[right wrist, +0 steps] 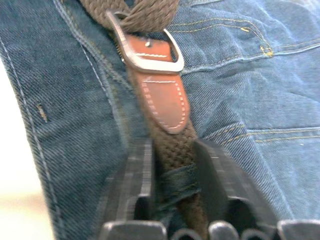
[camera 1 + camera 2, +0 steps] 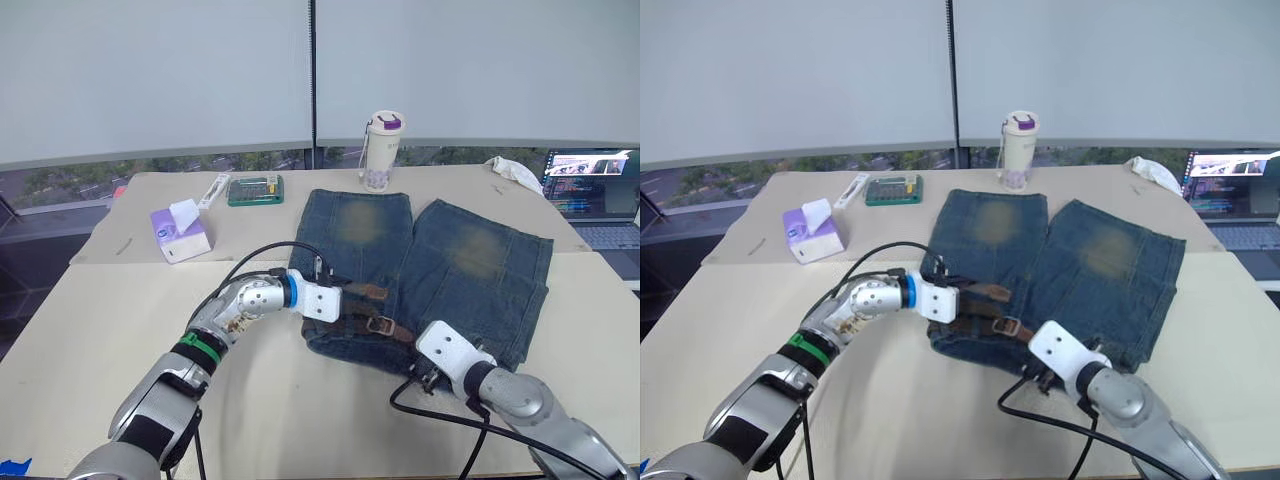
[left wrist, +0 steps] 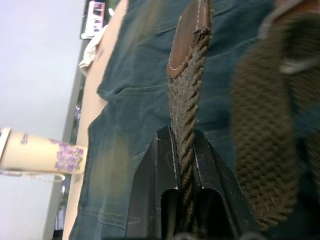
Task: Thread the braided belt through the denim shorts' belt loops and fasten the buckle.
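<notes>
The denim shorts (image 2: 470, 260) lie flat mid-table, legs pointing away and waistband toward me. The braided belt (image 2: 372, 292) runs along the waistband, its silver buckle (image 2: 379, 323) near the middle. My left gripper (image 3: 184, 150) is shut on the belt just behind its brown leather tip (image 3: 192, 35), at the waistband's left part. My right gripper (image 1: 175, 150) is closing on the belt below the buckle (image 1: 150, 50), where a dark denim belt loop (image 1: 176, 179) wraps the strap between the fingers.
At the table's far side stand a purple tissue box (image 2: 180, 235), a green case of screwdriver bits, a floral bottle (image 2: 381, 150) and a white cloth (image 2: 515, 172). A laptop (image 2: 595, 195) sits far right. Black cables (image 2: 250, 255) loop off both arms.
</notes>
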You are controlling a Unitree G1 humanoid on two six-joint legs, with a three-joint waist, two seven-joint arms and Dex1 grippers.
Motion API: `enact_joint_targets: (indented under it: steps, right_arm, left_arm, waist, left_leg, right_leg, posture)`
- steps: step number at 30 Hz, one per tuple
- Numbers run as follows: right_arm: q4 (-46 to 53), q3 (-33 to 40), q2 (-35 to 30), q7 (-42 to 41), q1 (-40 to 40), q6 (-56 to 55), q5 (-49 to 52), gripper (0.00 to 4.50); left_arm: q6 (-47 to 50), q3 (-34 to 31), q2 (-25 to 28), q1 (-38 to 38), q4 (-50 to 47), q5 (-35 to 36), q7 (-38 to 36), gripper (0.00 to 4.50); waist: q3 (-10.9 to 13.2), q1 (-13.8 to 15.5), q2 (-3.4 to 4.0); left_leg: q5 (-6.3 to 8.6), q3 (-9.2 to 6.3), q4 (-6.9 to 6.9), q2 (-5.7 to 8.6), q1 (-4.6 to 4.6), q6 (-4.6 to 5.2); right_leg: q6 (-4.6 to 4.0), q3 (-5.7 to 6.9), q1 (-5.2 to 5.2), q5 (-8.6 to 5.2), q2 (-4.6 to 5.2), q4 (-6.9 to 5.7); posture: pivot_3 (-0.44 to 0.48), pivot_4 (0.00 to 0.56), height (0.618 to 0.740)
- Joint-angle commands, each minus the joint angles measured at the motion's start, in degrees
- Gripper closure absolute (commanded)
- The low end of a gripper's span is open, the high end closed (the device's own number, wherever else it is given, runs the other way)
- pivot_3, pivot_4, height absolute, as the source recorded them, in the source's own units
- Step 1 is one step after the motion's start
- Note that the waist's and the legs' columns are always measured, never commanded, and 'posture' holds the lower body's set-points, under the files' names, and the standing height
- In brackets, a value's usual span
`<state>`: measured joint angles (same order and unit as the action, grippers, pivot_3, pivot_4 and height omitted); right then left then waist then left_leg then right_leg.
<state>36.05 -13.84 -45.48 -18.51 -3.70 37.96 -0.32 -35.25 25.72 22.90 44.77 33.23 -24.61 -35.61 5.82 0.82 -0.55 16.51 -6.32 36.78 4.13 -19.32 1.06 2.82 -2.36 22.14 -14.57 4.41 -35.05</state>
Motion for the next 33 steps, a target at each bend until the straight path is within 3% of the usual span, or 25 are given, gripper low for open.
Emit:
enact_joint_targets:
  steps: [1,11,33]
  right_arm:
    - [-1.34,0.22,-0.62,1.61,1.46,-5.22,-6.63,4.48]
    - [-7.69,-0.47,0.28,6.89,3.24,-22.82,-23.69,4.48]
    - [-13.42,3.69,6.69,13.41,3.6,-39.5,-36.85,4.48]
  left_arm:
    - [-1.35,0.77,2.06,2.89,-1.73,-1.99,-1.6,4.5]
    - [1.04,4.04,2.71,5.46,-1.92,-6.34,-4.4,4.5]
    - [2.66,6.33,2.1,9.27,-0.71,-9.16,-7.81,4.5]
  waist:
    - [0.0,-0.13,0.0]
    - [-0.01,-0.12,0.02]
    - [-0.12,-0.24,0.2]
  left_leg:
    - [0.0,0.01,0.0,-0.01,0.01,0.0]
    - [-0.04,0.04,0.01,0.01,0.0,-0.06]
    - [-0.08,0.09,0.03,0.03,0.02,-0.07]
  right_leg:
    - [0.0,0.0,0.0,0.0,-0.01,-0.01]
    - [0.0,0.0,0.03,0.0,-0.04,-0.05]
    - [-0.01,-0.04,0.03,0.0,-0.08,-0.13]
  posture:
    - [0.0,0.15,0.74]
    - [0.0,0.15,0.74]
    - [0.0,0.15,0.74]
